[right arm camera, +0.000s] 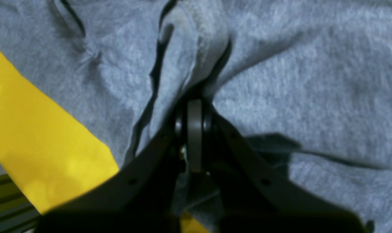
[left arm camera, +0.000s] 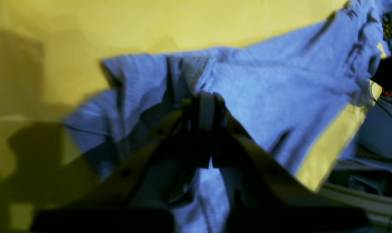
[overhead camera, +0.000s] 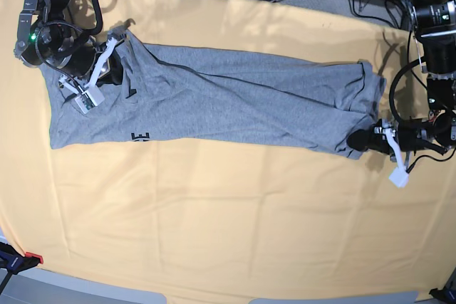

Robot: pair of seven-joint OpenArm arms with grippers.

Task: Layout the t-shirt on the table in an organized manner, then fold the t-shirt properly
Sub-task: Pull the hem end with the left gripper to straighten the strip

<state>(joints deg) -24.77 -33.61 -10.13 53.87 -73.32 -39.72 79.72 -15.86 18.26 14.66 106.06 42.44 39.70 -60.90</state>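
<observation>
The t-shirt [overhead camera: 228, 101] stretches between the left gripper [overhead camera: 360, 140] and right gripper [overhead camera: 117, 51], both clamped on its ends; lettering unreadable.

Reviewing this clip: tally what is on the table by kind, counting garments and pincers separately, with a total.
T-shirts: 1, the t-shirt stretched across the table.
Pincers: 2, the left pincer shut on the shirt's end, the right pincer shut on its other end.
Total: 3

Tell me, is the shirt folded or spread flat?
Folded lengthwise: the shirt is a narrow creased band on the table, lettering half hidden.
</observation>
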